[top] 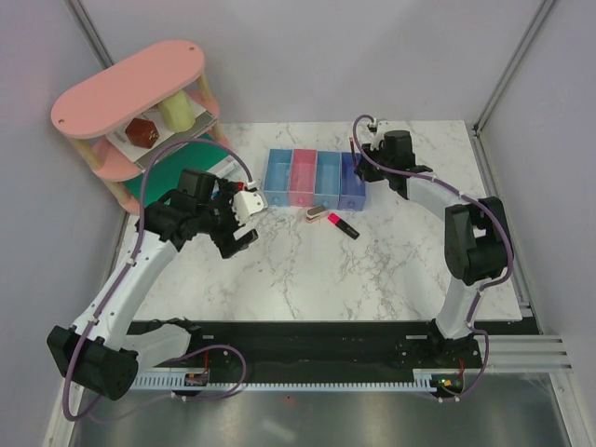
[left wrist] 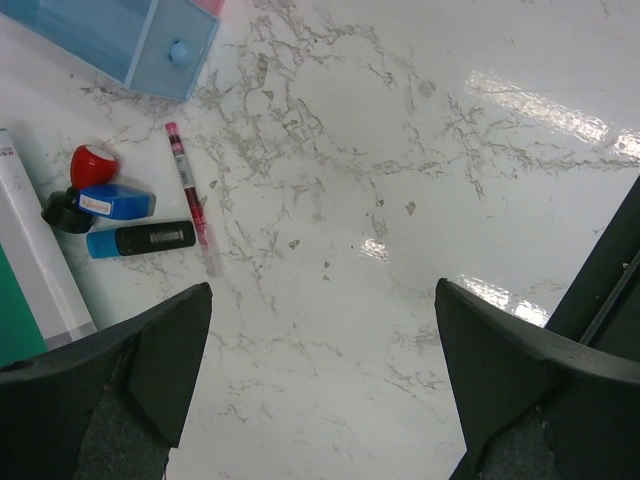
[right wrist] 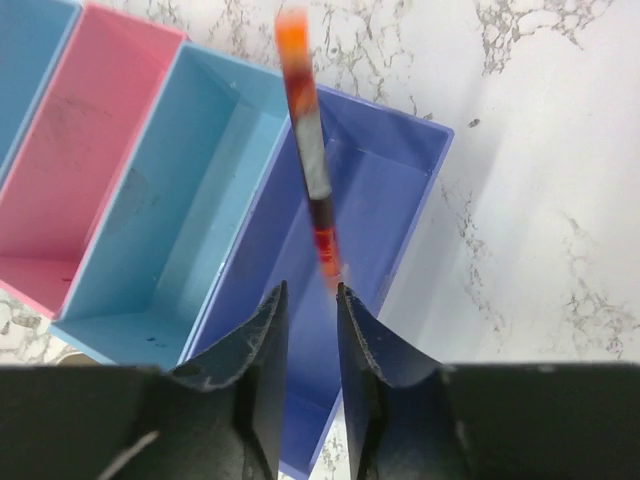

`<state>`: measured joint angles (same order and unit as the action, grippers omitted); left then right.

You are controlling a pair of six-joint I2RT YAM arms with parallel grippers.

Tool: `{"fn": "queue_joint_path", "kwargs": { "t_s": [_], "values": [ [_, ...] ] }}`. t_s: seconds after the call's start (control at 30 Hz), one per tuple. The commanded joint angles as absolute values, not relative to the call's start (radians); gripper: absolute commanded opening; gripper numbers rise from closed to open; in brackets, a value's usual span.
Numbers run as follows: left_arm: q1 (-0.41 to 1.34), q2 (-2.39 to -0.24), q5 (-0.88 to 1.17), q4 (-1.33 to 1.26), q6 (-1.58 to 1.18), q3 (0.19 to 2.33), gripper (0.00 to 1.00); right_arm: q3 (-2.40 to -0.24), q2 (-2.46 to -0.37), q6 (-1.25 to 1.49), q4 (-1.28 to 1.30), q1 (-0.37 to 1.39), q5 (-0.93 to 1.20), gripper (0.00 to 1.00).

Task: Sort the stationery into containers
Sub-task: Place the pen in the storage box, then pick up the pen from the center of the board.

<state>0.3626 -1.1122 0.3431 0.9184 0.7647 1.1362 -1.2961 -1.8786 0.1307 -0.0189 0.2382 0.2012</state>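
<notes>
A: Bins?
B: Four side by side on the worktop (top: 391, 270): light blue bin (top: 277, 175), pink bin (right wrist: 90, 150), second light blue bin (right wrist: 190, 200), violet-blue bin (right wrist: 400, 200). From above, all four show bare floors.
A: Right claw?
B: Right claw (right wrist: 312, 290) is above the violet-blue bin. Its fingers are a narrow gap apart, wider than the red pen (right wrist: 305, 130). The pen's near end is at the tips, blurred. The pen points down into the violet-blue bin.
A: Left?
B: Left claw (left wrist: 322, 288) is spread wide with nothing in it. Loose nearby: pink pen (left wrist: 188, 190), blue-capped marker (left wrist: 140, 240), blue piece (left wrist: 115, 202), red piece (left wrist: 92, 165). Before the bins: beige block (top: 317, 212), pink-capped marker (top: 343, 226)
</notes>
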Motion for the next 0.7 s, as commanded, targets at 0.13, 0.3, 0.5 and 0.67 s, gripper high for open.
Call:
{"fn": "queue_joint_path", "kwargs": {
  "t_s": [0.13, 0.3, 0.5, 0.67],
  "values": [
    [0.383, -1.175, 0.422, 0.876, 0.778, 1.190, 0.99, -1.328, -1.809, 0.086, -0.003, 0.239, 0.186, 0.42],
    [0.417, -1.219, 0.420, 0.807, 0.758, 1.184, 0.99, -1.342, -1.767, 0.071, 0.057, 0.239, 0.207, 0.44],
    [0.549, -1.363, 0.192, 0.562, 0.695, 1.157, 0.96, -1.336, -1.625, -0.080, 0.211, 0.275, 0.268, 0.43],
    [0.617, -1.532, 0.023, 0.479, 0.628, 1.245, 0.96, -1.322, -1.559, -0.234, 0.426, 0.291, 0.442, 0.42]
  ]
}}
